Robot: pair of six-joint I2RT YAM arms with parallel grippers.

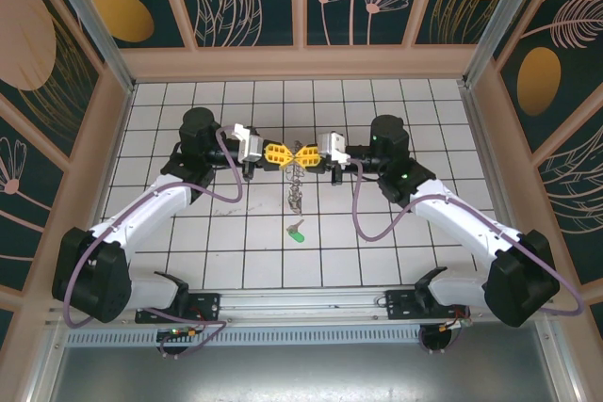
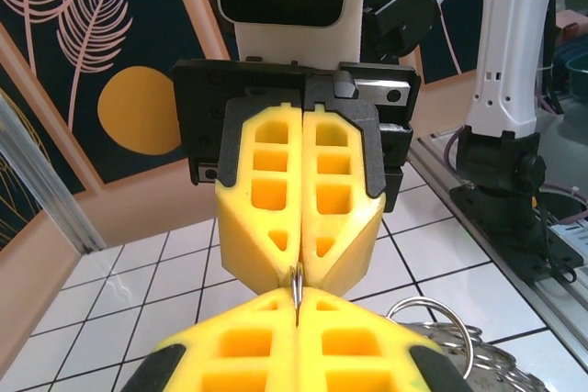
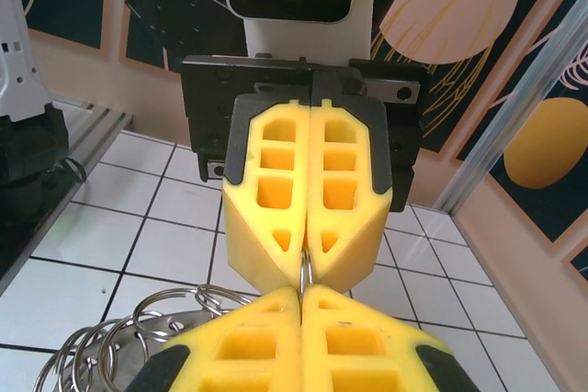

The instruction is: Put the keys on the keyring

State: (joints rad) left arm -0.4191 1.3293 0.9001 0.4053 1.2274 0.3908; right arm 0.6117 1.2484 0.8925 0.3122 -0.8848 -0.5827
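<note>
Top external view, nearest the arm bases: a green key (image 1: 298, 232) lies loose on the tabletop (image 1: 188, 233), about midway between left and right, apart from everything else. So at least that one is not on the ring yet.

A little farther back, the keyring (image 1: 296, 187) dangles as a floppy silvery bunch, its low end just above the tiles and well apart from the green key. Whether the other keys already hang in that bunch is too small to tell.

Directly above it the two arms meet tip to tip. The left gripper (image 1: 288, 154) and the right gripper (image 1: 307, 153) are both clenched, and each wrist view shows a thin wire of the ring pinched between the yellow pads, with the loose coils (image 2: 441, 337) sagging below.

My read is that the task is at an early to middle stage. The ring is lifted and held from both sides, perhaps to spread a coil. The green key must next be picked up and threaded on, which needs one gripper to let go.
</note>
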